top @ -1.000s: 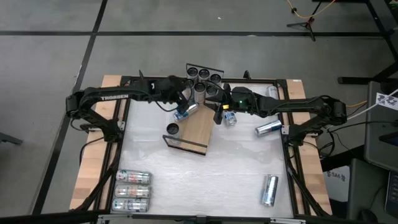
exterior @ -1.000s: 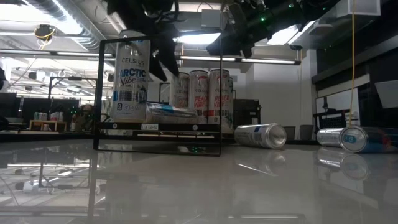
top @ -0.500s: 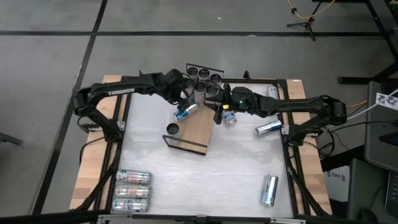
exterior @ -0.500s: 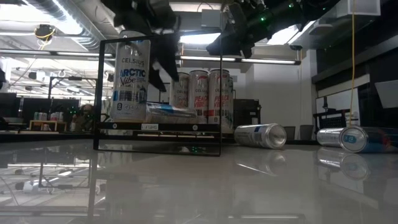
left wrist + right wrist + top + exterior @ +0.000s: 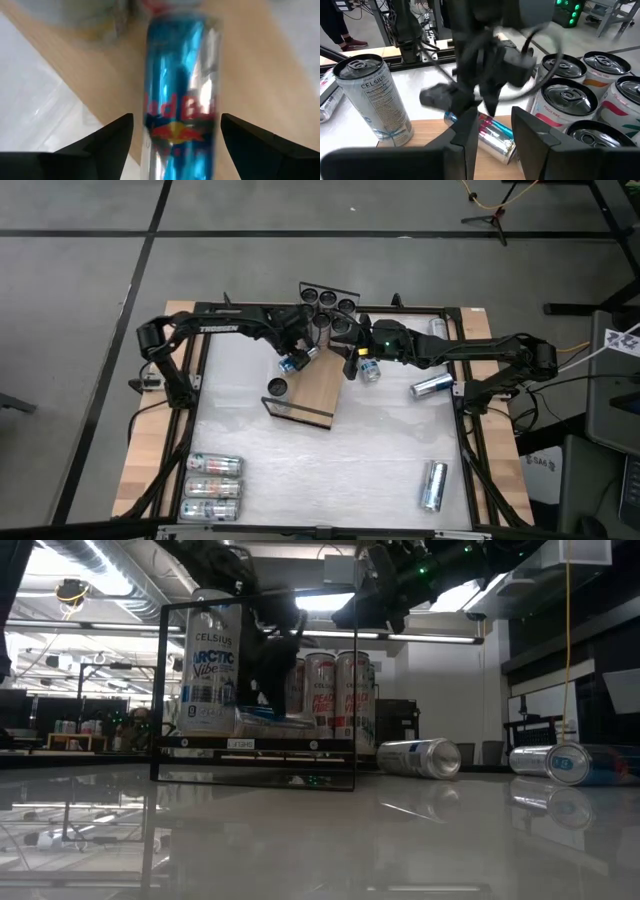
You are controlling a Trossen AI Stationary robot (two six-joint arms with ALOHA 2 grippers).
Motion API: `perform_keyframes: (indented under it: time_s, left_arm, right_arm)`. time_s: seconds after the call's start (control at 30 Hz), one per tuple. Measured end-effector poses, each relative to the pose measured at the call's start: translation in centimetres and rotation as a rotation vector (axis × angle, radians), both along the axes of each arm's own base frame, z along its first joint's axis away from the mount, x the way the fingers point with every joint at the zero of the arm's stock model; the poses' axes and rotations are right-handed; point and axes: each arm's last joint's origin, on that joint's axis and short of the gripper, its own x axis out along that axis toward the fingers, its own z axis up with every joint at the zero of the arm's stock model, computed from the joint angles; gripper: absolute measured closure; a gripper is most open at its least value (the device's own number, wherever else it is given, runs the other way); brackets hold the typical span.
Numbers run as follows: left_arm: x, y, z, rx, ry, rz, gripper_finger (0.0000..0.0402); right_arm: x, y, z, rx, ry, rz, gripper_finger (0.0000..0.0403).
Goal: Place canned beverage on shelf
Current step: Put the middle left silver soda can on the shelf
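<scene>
Left gripper (image 5: 172, 131) hangs low over the shelf (image 5: 318, 388), its fingers (image 5: 107, 137) spread wide on either side of a blue Red Bull can (image 5: 181, 95) that lies on its side on the wood; whether the pads touch the can cannot be told. Right gripper (image 5: 492, 129) hovers above the shelf's far side with its fingers standing a narrow gap apart, holding nothing. An upright can (image 5: 210, 665) at the shelf's near end reads "CELSIUS Arctic Vibe". Upright Celsius cans (image 5: 335, 692) with "Peach" on them crowd the shelf's far end. Another can (image 5: 432, 386) lies on the white table (image 5: 370, 460) right of the shelf.
</scene>
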Motion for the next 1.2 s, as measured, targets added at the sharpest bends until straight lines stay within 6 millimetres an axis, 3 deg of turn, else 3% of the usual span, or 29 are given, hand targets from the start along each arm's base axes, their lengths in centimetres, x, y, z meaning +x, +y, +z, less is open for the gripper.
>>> perform_keyframes:
  time_s: [0.1, 0.53, 0.87, 1.2]
  left_arm:
    - [0.2, -0.2, 0.7, 0.014, -0.034, -0.009, 0.0107]
    - [0.4, -0.6, 0.6, 0.028, -0.024, -0.018, 0.0107]
    - [1.0, -1.9, 0.6, 0.176, 0.036, -0.003, 0.0107]
    - [1.3, -3.1, 0.3, 0.199, 0.049, -0.078, 0.0107]
  right_arm:
    - [0.0, 0.0, 0.0, 0.000, 0.000, 0.000, 0.0290]
    - [0.0, 0.0, 0.0, 0.000, 0.000, 0.000, 0.0290]
    - [0.0, 0.0, 0.0, 0.000, 0.000, 0.000, 0.0290]
    - [0.0, 0.0, 0.0, 0.000, 0.000, 0.000, 0.0290]
